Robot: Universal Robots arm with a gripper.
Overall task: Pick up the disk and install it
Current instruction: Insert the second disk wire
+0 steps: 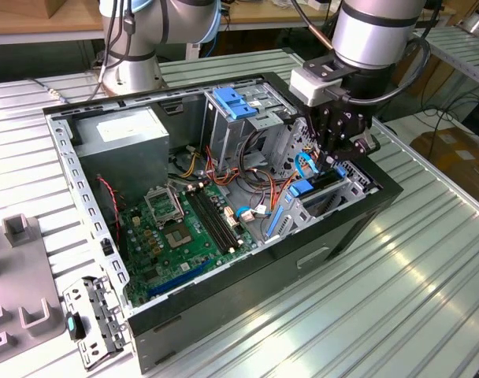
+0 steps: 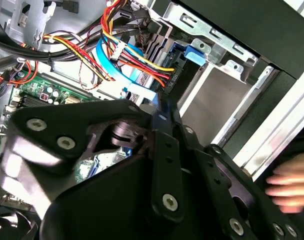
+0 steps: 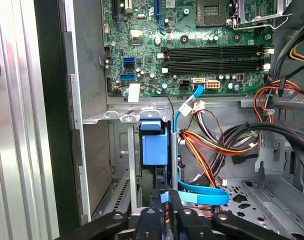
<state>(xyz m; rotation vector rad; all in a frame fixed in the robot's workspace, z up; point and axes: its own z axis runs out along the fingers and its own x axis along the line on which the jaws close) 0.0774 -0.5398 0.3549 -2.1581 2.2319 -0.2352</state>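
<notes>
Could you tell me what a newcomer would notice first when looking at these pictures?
Most striking is the open computer case on the slatted table, its green motherboard exposed. The end effector reaches down into the drive bay at the exterior view's right, beside a tangle of red, yellow and orange wires. In the first wrist view a blue plastic piece sits upright in the bay just ahead of it.

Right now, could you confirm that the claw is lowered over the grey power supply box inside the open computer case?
Not quite: in the exterior view the claw is lowered over the drive bay, not the power supply box.
</notes>
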